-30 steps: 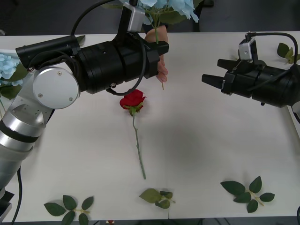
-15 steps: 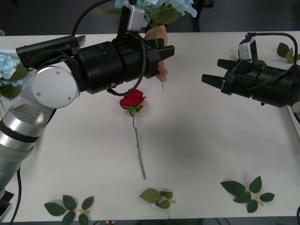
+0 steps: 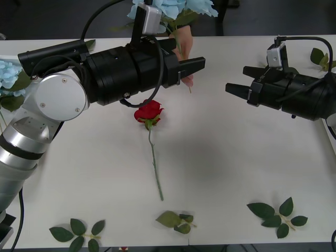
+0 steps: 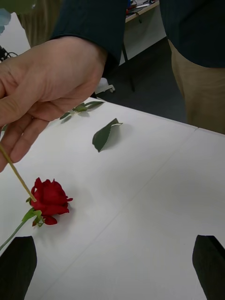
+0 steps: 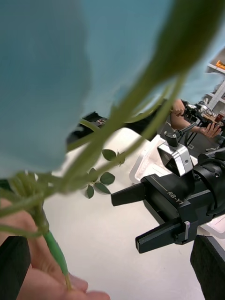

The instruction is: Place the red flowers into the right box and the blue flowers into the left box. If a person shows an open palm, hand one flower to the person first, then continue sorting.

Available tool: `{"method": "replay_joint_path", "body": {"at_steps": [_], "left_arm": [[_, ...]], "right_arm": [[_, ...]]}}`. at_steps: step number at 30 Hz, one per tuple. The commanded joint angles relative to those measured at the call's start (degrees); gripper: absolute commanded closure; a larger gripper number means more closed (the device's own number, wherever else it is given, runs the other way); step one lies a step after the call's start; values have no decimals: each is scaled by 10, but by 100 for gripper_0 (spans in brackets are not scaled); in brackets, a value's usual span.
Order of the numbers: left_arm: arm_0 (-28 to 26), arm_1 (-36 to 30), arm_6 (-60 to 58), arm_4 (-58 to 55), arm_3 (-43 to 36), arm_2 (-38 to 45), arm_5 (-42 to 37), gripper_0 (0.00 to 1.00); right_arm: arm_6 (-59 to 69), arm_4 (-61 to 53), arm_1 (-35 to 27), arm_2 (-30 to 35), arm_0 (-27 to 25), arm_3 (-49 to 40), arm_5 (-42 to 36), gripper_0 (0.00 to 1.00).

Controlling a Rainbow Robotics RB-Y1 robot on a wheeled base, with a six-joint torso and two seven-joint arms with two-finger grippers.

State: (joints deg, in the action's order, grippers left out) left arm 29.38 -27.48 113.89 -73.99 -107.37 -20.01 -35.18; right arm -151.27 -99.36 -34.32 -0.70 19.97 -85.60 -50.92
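Fingers of left gripper [image 3: 195,67] spread, upper centre, apparently releasing the blue flower [image 3: 170,7] to the hand [image 3: 181,44] pinching its stem, likely the handover. Rose [image 3: 149,113] lies flat mid-table, unsorted. Right gripper [image 3: 235,90], upper right, fingers apart, waiting, empty.

A person's hand [image 3: 182,46] holds the blue flower [image 3: 173,7]; one red rose [image 3: 149,112] lies mid-table.
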Motion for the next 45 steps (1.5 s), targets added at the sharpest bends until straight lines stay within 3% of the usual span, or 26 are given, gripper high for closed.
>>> {"method": "replay_joint_path", "body": {"at_steps": [1, 14, 21, 29, 33, 40, 45], "left_arm": [[20, -1, 4, -6, -7, -3, 6, 0], [16, -5, -2, -23, -6, -3, 6, 0], [17, -49, -24, -62, 1, -3, -23, 0], [36, -167, -144, -63, 2, -4, -179, 0], [52, -197, -224, -31, 2, -4, -303, 0], [86, -197, -361, 74, 2, -4, -492, 0], [90, -162, -493, 139, 3, -6, -582, 0]], "right_arm": [[-18, 3, 13, -4, -6, -7, 6, 3], [-17, 3, 13, -4, -7, -7, 6, 3], [-15, 3, 13, -4, -7, -7, 6, 3], [-12, 3, 13, -4, -6, -7, 6, 3], [-11, 3, 13, -4, -7, -7, 6, 3], [-11, 3, 13, -4, -7, -7, 6, 3], [-12, 3, 13, -4, -6, -7, 6, 3]]}}
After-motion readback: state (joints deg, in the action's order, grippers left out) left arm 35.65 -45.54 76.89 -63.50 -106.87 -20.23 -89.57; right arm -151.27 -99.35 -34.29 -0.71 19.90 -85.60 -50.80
